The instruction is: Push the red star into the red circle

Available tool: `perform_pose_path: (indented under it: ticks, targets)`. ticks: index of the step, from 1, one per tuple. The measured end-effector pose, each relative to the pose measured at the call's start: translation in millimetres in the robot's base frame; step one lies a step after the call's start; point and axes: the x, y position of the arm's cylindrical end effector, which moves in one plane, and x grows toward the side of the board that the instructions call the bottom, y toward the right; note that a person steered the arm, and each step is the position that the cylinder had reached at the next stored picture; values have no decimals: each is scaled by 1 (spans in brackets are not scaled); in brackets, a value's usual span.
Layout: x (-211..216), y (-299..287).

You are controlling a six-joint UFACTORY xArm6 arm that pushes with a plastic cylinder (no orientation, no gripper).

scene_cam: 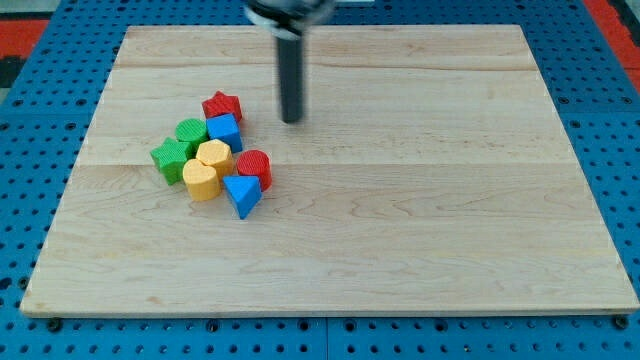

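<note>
one rod, no gripper, so nothing is gripped; my tip (292, 120) sits on the bare wooden board (400, 220), just to the view's right of the red star (222, 105) and apart from it, no contact visible. judging by that spot, the tip has yet to get round to the star's upper left to shove it down-right toward the red circle (254, 168). the star sits at the top of the cluster; the red circle is at the cluster's right side, lower down. between them is a blue cube-like block (225, 131), touching or nearly touching both, so a straight push likely drags it along. rest of the pile packs tight: two green blocks (181, 146) on the left, shapes unclear, maybe one star; two yellow blocks (208, 166), one heart-like; a blue triangle (242, 193) at the bottom, against the red circle. rod's top is cut off by the view's top edge, arm not shown. block contacts inside the pile are hard to tell.
</note>
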Motion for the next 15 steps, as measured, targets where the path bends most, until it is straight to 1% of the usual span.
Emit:
perform_pose_path:
  ticks: [1, 2, 3, 5, 6, 7, 8, 9, 10, 11, 12, 13, 14, 15]
  targets:
    - [-29, -48]
    - [-30, -99]
    - [0, -104]
    - [1, 30]
    - [10, 61]
    - [17, 56]
    - [-35, 35]
    - [-1, 12]
    - [34, 24]
    - [70, 53]
    - [79, 58]
    - [21, 84]
    - [3, 13]
    - [54, 2]
